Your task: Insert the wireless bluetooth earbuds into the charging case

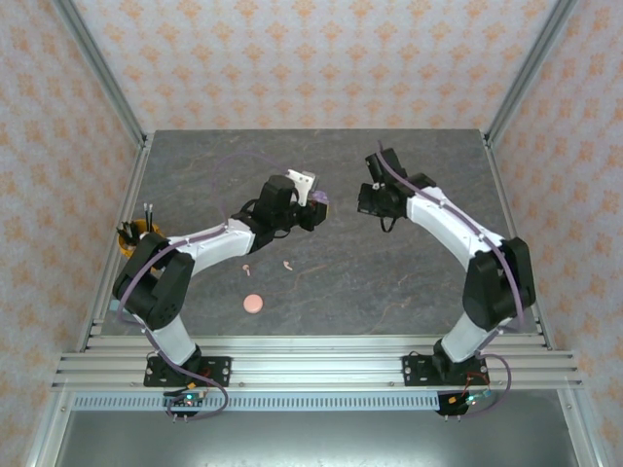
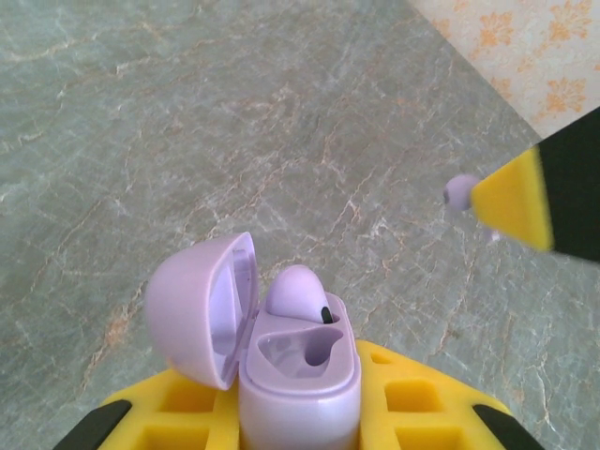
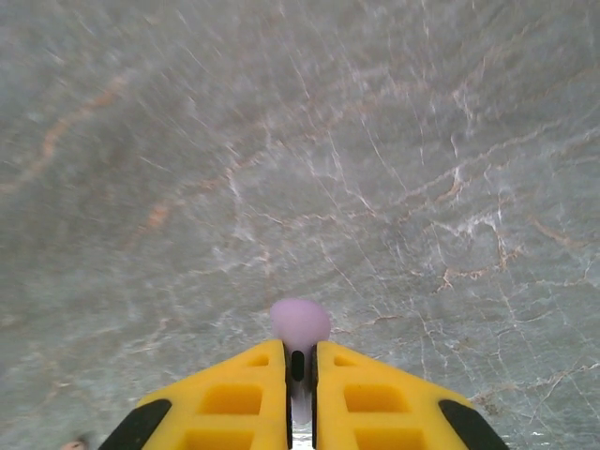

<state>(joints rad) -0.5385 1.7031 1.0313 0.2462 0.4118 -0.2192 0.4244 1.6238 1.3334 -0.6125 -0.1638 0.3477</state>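
Note:
My left gripper (image 2: 300,412) is shut on the base of a pale purple charging case (image 2: 302,375), held up with its lid (image 2: 192,305) swung open to the left. One purple earbud (image 2: 298,289) sits in the far slot; the near slot (image 2: 314,349) is empty. My right gripper (image 3: 300,354) is shut on the stem of a second purple earbud (image 3: 300,322), whose round head sticks out past the fingertips. In the top view this gripper (image 1: 370,199) hangs just right of the case (image 1: 318,202), apart from it. Two pink earbuds (image 1: 248,268) (image 1: 288,263) lie on the table.
A round pink case (image 1: 254,304) lies shut near the table's front, left of centre. A yellow holder with dark tools (image 1: 134,233) stands at the left edge. The dark marbled table (image 1: 428,292) is bounded by aluminium posts and patterned walls.

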